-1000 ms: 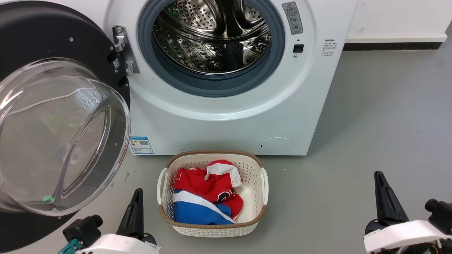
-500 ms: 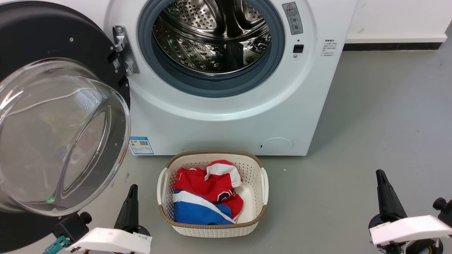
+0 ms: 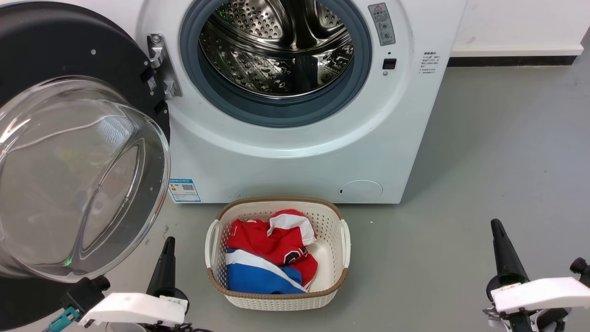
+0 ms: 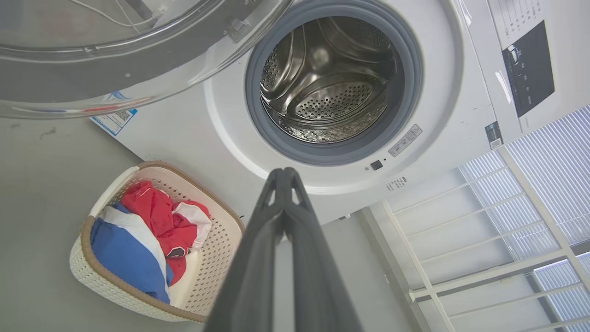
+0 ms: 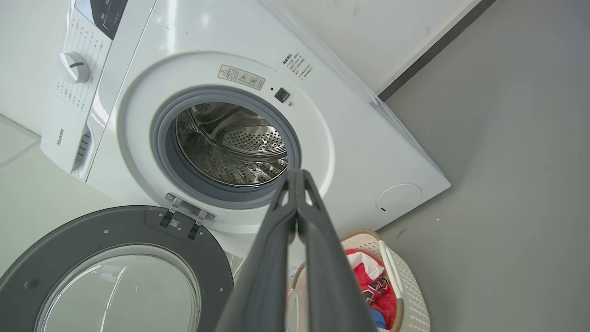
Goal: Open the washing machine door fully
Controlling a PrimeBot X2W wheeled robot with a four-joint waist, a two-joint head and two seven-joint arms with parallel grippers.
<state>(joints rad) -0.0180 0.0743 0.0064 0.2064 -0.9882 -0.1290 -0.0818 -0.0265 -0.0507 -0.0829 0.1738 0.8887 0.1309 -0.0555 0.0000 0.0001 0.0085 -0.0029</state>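
While washing machine door (image 3: 78, 175) stands open, left pincer (image 3: 168, 244), right pincer (image 3: 497, 228) low, closed, empty

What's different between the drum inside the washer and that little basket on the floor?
The drum is shiny steel; the basket is white with a brown rim. The drum shows no laundry; the basket holds red, white and blue clothes. The drum sits inside the washing machine; the basket stands on the floor before it. Both have walls full of small holes.

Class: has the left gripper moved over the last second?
Yes: the left gripper has drifted left, away from the basket, toward the washing machine door.
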